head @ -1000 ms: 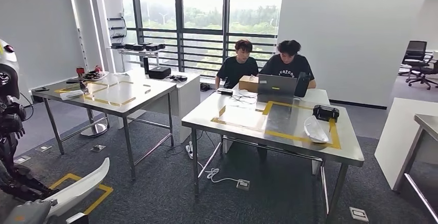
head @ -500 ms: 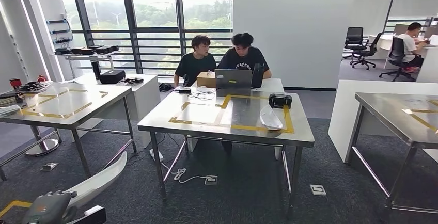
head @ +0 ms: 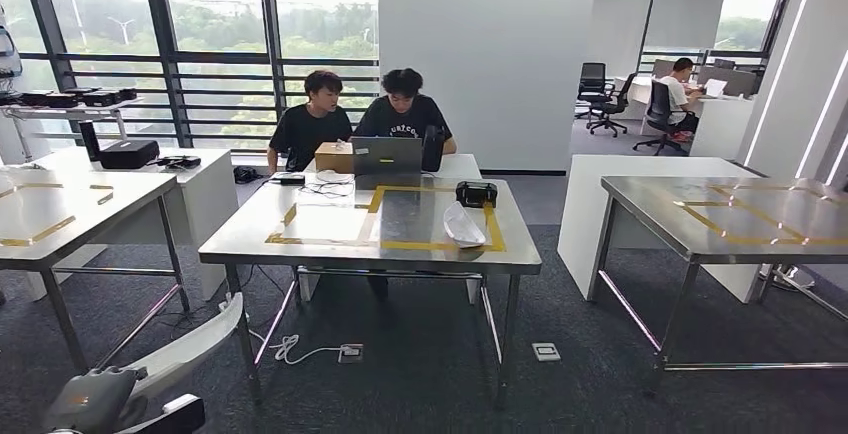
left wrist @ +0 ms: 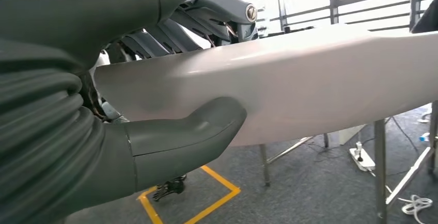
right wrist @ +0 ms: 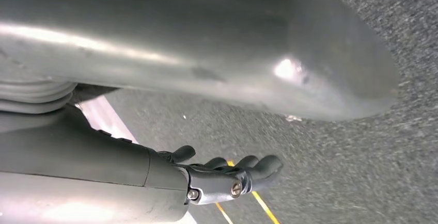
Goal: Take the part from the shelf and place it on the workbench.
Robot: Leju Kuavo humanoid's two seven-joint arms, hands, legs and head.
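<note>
Both thumb and fingers of left hand clamp white part.

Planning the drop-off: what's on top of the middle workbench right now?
On the middle workbench: yellow tape outlines, a white part, a black device, a laptop, a cardboard box. Anything behind the laptop is hidden.

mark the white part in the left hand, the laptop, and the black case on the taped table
white part (left wrist: 310, 84), left wrist view, on its broad glossy face.
laptop (head: 386, 155), head view, on the back of its lid.
black case (head: 476, 193), head view, on its front side.
</note>
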